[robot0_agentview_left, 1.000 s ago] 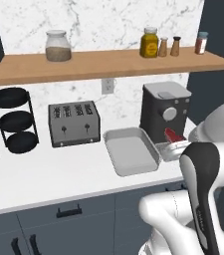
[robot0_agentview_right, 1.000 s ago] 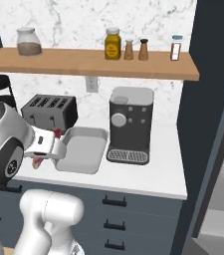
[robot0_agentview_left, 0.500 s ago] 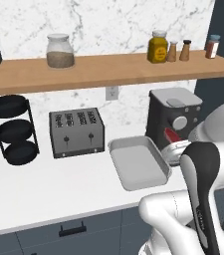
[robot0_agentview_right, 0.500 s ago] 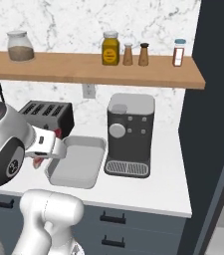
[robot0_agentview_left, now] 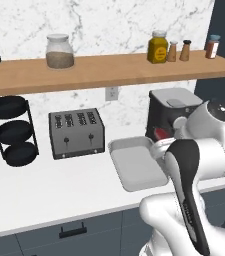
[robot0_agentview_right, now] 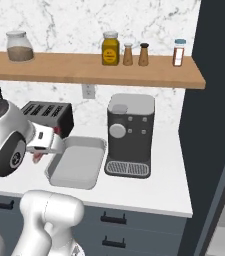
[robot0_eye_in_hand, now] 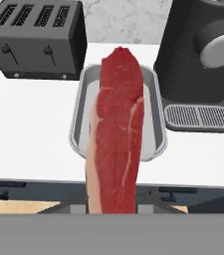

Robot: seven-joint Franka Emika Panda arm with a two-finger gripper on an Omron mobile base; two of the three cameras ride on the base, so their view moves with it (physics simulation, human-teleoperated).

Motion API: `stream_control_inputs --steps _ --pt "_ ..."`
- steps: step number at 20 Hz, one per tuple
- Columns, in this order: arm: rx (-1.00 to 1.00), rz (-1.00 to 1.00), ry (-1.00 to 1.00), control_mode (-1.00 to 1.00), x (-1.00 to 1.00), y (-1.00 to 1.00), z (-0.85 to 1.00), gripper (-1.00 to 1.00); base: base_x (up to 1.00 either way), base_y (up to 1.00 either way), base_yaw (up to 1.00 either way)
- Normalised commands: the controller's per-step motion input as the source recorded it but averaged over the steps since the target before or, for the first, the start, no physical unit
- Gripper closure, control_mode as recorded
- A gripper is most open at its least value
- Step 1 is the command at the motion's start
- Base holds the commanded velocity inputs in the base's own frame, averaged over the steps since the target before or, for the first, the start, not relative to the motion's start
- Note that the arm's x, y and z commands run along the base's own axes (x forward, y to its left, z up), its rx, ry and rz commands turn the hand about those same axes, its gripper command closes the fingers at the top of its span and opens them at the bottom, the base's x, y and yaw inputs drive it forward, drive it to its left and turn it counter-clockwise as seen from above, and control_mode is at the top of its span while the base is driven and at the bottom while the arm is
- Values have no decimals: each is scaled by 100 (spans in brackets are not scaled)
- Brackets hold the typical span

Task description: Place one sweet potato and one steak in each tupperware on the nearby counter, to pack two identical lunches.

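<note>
Base driven nearer, steak (robot0_eye_in_hand: 116, 134) gripped (upright) over tupperware (robot0_eye_in_hand: 156, 119), rim clear

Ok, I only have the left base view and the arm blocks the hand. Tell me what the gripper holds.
Observer: The gripper is shut on the steak, a long raw-red piece, seen in the hand view.
Operator: Say where it hangs.
Observer: In the hand view it lines up with the tupperware, between the toaster and the coffee machine.
Operator: Report the container's contents.
Observer: What shows of its floor around the steak is bare grey.
</note>
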Motion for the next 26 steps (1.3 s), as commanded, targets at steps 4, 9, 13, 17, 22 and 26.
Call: stream_control_inputs --steps 4,9,13,17,22,26 --pt "0 0 -1 -100 81 19 -36 100 0 0 0" --pt "0 0 11 -100 100 1 -77 100 0 0 0" --pt "1 -1 2 -100 100 0 -58 100 0 0 0" --pt "0 0 1 -100 84 9 -61 100 0 0 0" --pt "0 0 0 -100 51 38 -52 100 0 0 0" --pt "0 0 4 -100 40 21 -48 100 0 0 0"
